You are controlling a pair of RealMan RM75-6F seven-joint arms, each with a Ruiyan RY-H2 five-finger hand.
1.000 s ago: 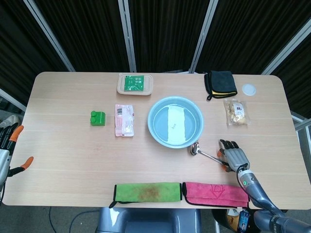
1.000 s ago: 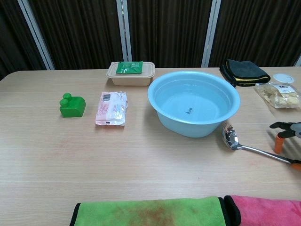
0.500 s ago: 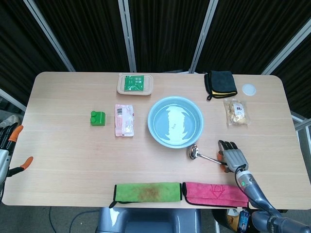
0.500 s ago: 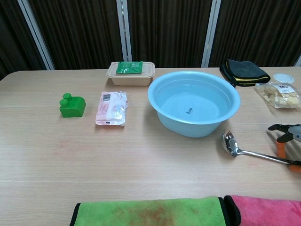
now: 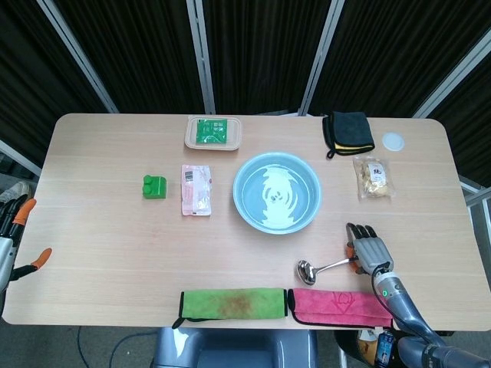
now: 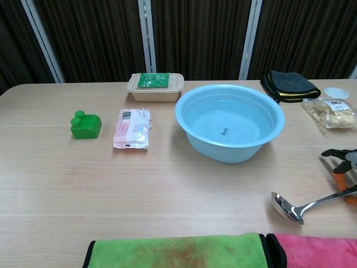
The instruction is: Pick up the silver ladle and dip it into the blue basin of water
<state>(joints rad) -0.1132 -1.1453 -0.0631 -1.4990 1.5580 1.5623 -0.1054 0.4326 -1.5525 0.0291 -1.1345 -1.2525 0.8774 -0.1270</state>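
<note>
The silver ladle (image 5: 321,267) lies low over the table in front of the blue basin (image 5: 238,192), its bowl pointing left and its handle running right. My right hand (image 5: 370,249) grips the handle's end. In the chest view the ladle (image 6: 294,209) shows at lower right, with the right hand (image 6: 341,162) at the frame's edge. The basin (image 6: 223,148) holds rippling water. My left hand (image 5: 14,230) hangs off the table's left edge, fingers apart and holding nothing.
A green cloth (image 5: 232,302) and a pink cloth (image 5: 339,303) lie along the front edge, just before the ladle. A snack bag (image 5: 374,177), black cloth (image 5: 348,130) and white lid (image 5: 393,141) sit at the right rear. A green block (image 5: 154,186), pink packet (image 5: 195,189) and food box (image 5: 213,133) lie left.
My right hand has pulled the ladle back from the basin's side toward the front edge, swinging its bowl frontward. The water in the basin now ripples.
</note>
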